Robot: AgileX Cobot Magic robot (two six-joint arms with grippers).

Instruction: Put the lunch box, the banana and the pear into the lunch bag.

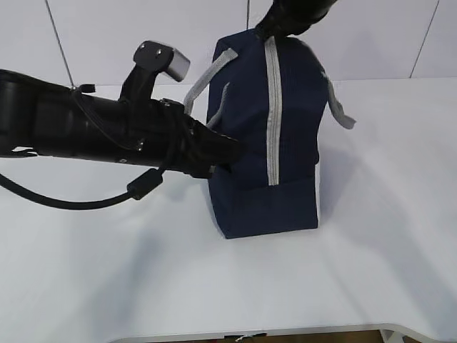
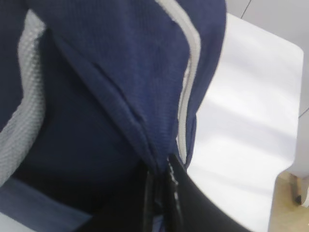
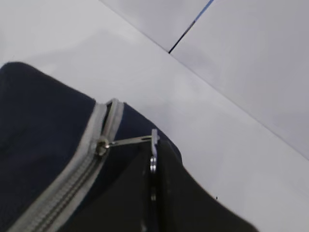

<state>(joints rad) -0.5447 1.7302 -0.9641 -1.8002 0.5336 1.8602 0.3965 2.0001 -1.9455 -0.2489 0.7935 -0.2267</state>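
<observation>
Bag is tipped up on its end at centre of the exterior view on the white table, grey zipper running down its front, closed along the whole visible length. Lunch box, banana and pear not visible in any view.

Left gripper fingertips are mostly hidden in the exterior view, buried against the bag's left side at mid frame. In the left wrist view, lower centre, the two dark fingers are pressed together on a fold of navy fabric beside the zipper; picture is blurred and the fingers are cut off by the bottom edge.

Right gripper is cropped by the top edge of the exterior view, over the bag's top. Right wrist view, lower centre: jaws squeezed together on the metal zipper pull, whose slider sits at the zipper's end.

Grey handles hang at both sides. No brand, label or readable writing.
</observation>
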